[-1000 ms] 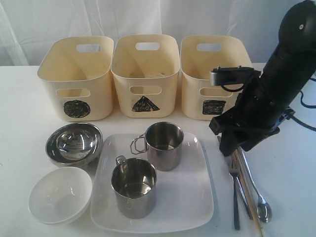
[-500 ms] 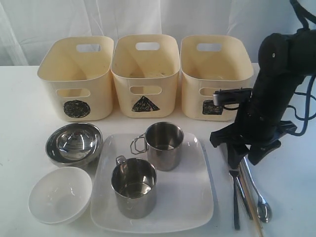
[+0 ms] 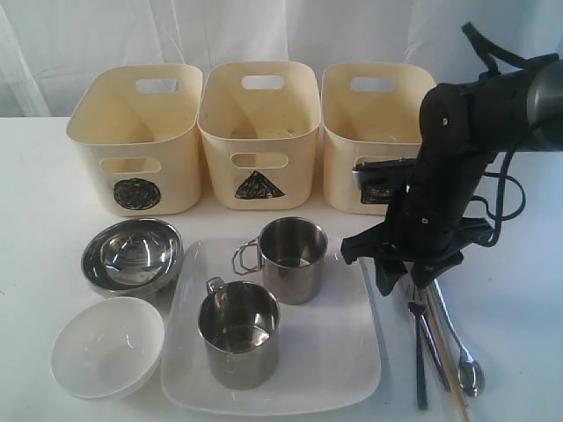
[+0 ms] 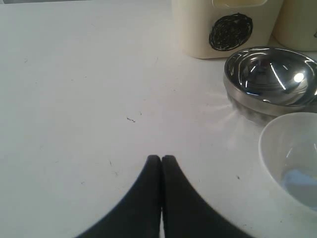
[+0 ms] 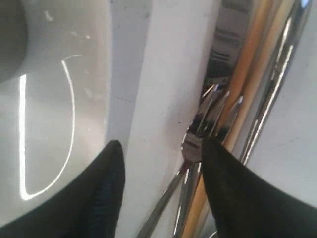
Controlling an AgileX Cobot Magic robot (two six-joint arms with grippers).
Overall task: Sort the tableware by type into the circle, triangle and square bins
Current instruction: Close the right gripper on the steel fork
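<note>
Steel cutlery (image 3: 420, 347) and wooden chopsticks (image 3: 453, 382) lie in a gleaming bundle on the white table (image 3: 35, 220), just right of the large white square plate (image 3: 339, 352). The right gripper (image 3: 403, 280) hangs over the bundle's far end, hiding it. The right wrist view shows its jaws spread, with fork (image 5: 210, 116) tines beside one finger. The left gripper (image 4: 161, 157), visible only in the left wrist view, is clenched empty near the steel bowl (image 4: 270, 82).
</note>
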